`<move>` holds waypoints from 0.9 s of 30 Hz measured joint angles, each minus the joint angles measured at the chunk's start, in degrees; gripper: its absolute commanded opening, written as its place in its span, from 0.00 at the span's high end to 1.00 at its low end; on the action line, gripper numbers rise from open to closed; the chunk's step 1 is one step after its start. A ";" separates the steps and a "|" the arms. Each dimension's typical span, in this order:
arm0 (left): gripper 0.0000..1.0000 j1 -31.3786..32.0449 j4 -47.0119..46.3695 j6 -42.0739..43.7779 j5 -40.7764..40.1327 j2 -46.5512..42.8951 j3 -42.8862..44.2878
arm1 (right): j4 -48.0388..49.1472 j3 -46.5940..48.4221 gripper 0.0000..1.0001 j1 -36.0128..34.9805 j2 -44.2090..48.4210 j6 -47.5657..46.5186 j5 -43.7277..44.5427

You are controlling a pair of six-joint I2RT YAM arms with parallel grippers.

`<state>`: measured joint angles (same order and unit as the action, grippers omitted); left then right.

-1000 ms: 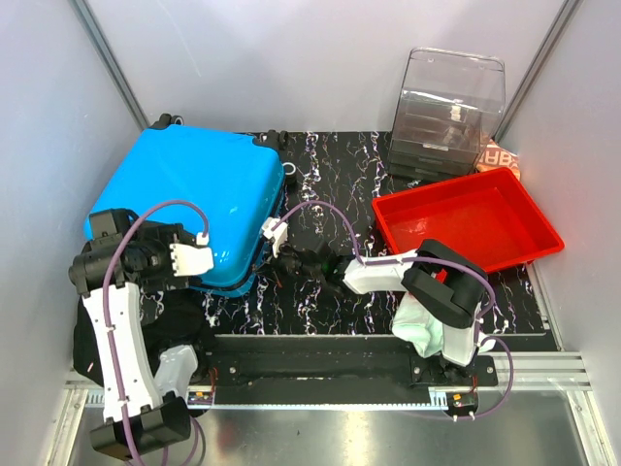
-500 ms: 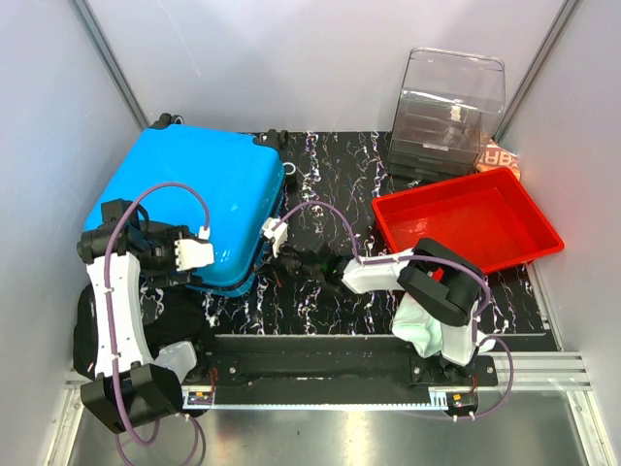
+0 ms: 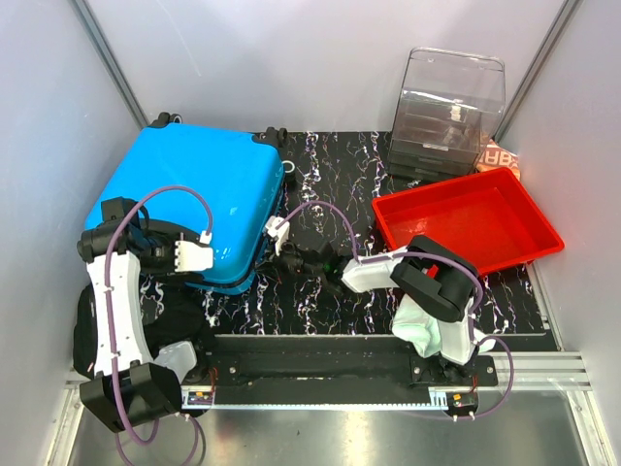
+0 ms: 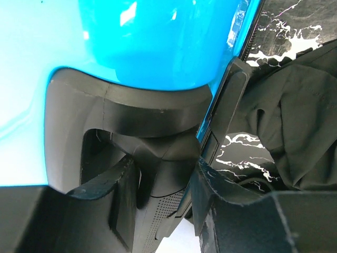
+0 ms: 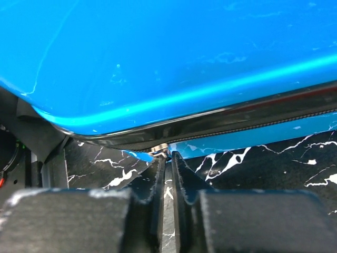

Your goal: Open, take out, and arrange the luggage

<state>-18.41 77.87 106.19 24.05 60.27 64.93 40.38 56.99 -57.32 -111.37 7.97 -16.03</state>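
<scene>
Left jaws: closed in on the black handle (image 4: 160, 211) of the luggage (image 3: 194, 199), with one of the fingers (image 4: 122, 196) on each side of it, seemingly touching it.
Right jaws: almost shut, with only a thin slit between the fingers (image 5: 156, 174). The small silver zip pull (image 5: 159, 152) sat right at their tips; whether it was pinched could not be told.
Luggage: lay flat and closed on the worktop (image 3: 320, 175), directly ahead of both jaws. The left jaws were in its handle recess and the right jaws low against its zip seam (image 5: 253, 124).
Risk, right jaws: the pull was tiny and the grip on it unsure. It would probably slip free if the arm drew along the seam, leaving the fingers scraping the shell.
Risk, left jaws: lifting on the handle while the zip was closed would likely drag or tip the whole case rather than open it.
Risk, beside left jaws: a dark cloth (image 4: 295, 132) lay just beside them and could snag or bunch under the case.
Risk, between jaws: both worked the same near edge, so a wide sweep could bring the arms together.
Behind right jaws: a red tray (image 3: 466, 228) lay well apart from the case, with a clear drawer box (image 3: 451, 102) beyond it.
Count, luggage: one.
Count, handles seen: one.
Count, wheels (image 3: 167, 120) seen: two.
Count, trays: one.
Count, drawer boxes: one.
Count, cloths: two.
</scene>
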 measured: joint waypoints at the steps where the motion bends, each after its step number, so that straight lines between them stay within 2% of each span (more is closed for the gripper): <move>1: 1.00 0.00 0.02 0.07 -0.07 0.07 0.09 | 0.81 -0.15 0.82 0.11 -0.28 0.04 0.00; 8: 1.00 0.00 0.17 0.33 -0.09 0.17 0.22 | 4.37 -0.76 0.77 0.59 -1.29 0.07 -0.11; 12: 1.00 0.00 0.24 0.33 -0.11 0.24 0.31 | 4.76 -0.76 0.68 0.96 -1.38 0.09 -0.15; 18: 1.00 0.00 0.26 0.33 -0.13 0.22 0.31 | 5.86 -0.76 0.61 1.46 -2.05 -0.61 -0.15; 22: 1.00 0.00 0.26 0.31 -0.15 0.24 0.31 | 6.62 -0.76 0.62 1.64 -2.08 -2.10 -0.15; 27: 1.00 0.00 0.26 0.31 -0.20 0.22 0.31 | 6.97 -0.76 0.59 1.73 -2.10 -4.61 -1.07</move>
<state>-18.41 78.13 106.50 23.86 60.49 65.23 47.35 56.23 -55.59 -113.47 3.36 -17.10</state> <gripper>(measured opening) 0.406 0.388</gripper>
